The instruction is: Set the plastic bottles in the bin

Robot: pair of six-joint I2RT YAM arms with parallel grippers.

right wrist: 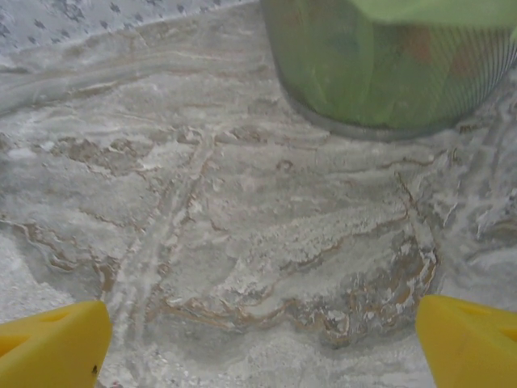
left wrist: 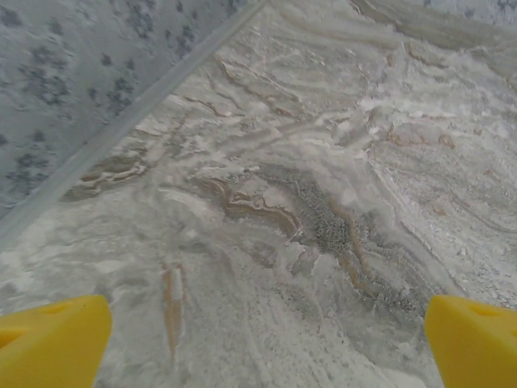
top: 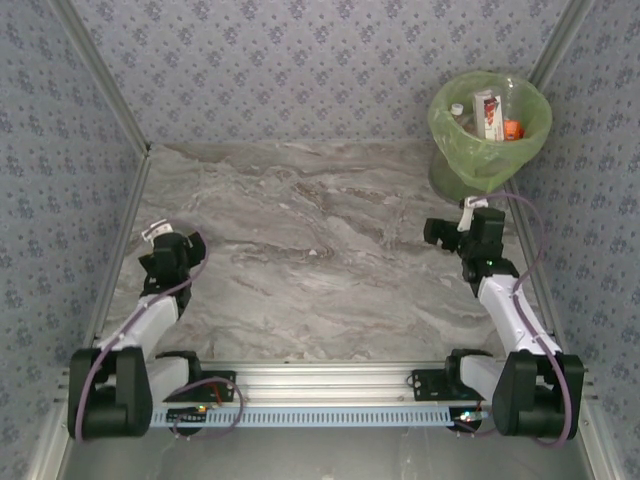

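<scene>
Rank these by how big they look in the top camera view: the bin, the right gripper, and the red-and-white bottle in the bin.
1. bin, clearly largest.
2. right gripper.
3. red-and-white bottle, smallest, though partly hidden inside the bin.

The top view is being lit evenly and softly from above. The marble table (top: 320, 230) is being rendered bright, with no harsh glare. Only a faint shadow is being cast at the foot of the bin (top: 470, 160). Both wrist views are being softened by slight blur and a pale, milky tone. The yellow fingertips (left wrist: 52, 343) at the lower corners are being shown out of focus, and the bin wall in the right wrist view is being smeared.
</scene>
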